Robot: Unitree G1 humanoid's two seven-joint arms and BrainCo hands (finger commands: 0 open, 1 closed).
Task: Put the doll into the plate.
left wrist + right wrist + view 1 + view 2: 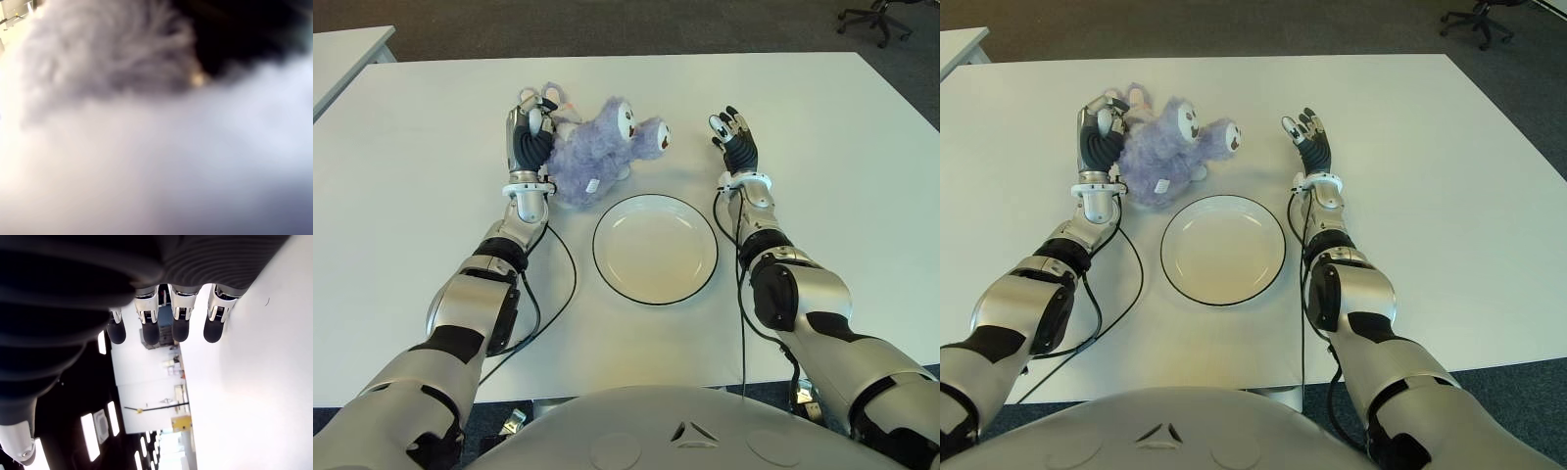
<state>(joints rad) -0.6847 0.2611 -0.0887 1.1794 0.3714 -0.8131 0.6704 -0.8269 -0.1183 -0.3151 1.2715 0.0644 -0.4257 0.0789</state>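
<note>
Where the white tabletop (431, 196) carries the items, one purple plush doll (597, 147) lies on its side at the far left of centre, its pale-soled feet toward the right. Left hand (530, 135): set against the doll's left flank, fingers (546, 119) curled into the fur and gripping it; the left wrist view is filled with fur. One white plate (655, 248) with a dark rim: near side of the doll, just beside it, nothing in it. Right hand (734, 137): raised right of the doll and beyond the plate's far right edge, apart from both, fingers (178, 328) extended and relaxed, holding nothing. One office chair (876, 15) on the carpet, far right.
</note>
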